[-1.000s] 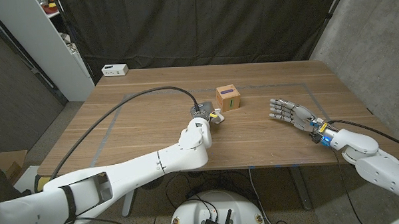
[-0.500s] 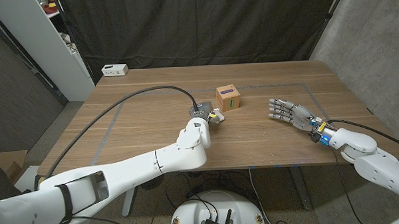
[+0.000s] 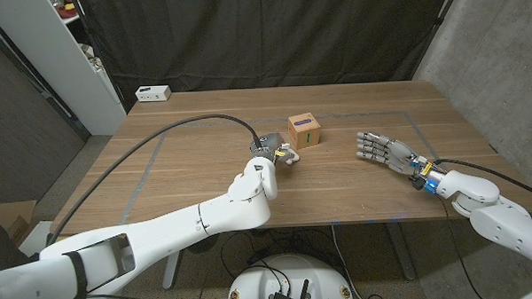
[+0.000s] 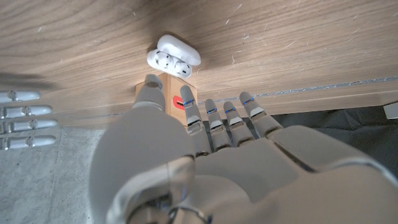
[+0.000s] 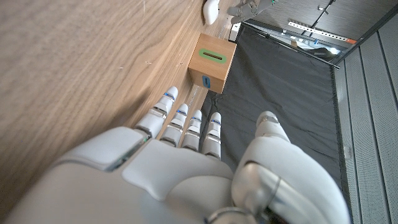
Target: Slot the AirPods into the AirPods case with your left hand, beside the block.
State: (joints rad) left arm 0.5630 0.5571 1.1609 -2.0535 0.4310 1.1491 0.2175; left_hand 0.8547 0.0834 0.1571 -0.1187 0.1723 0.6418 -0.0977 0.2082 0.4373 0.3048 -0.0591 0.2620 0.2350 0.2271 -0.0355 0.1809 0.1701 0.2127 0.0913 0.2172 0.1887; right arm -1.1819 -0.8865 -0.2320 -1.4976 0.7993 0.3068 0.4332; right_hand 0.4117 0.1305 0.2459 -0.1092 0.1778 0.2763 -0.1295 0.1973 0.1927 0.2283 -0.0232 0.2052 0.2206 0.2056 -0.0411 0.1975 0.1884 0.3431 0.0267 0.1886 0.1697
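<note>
We see the open white case point(image 4: 173, 55) with both earbuds point(image 4: 171, 60) seated, touching the wooden block point(image 3: 303, 130) at its eight o'clock. Our left hand point(image 3: 272, 151) hangs just left of it, fingers loosely spread, gripping nothing. Our right hand point(image 3: 387, 151) lies open at the block's three o'clock.

In the head view the small white open-lidded AirPods case point(image 3: 287, 156) is mostly covered by the grey left hand point(image 3: 268, 149) beside it, so the earbuds cannot be made out there. In the left wrist view that hand's fingers point(image 4: 186, 109) hide much of the tan wooden block point(image 4: 176, 93) (a red mark peeks between them). The white case is cut by the right wrist view's edge point(image 5: 211, 10).
</note>
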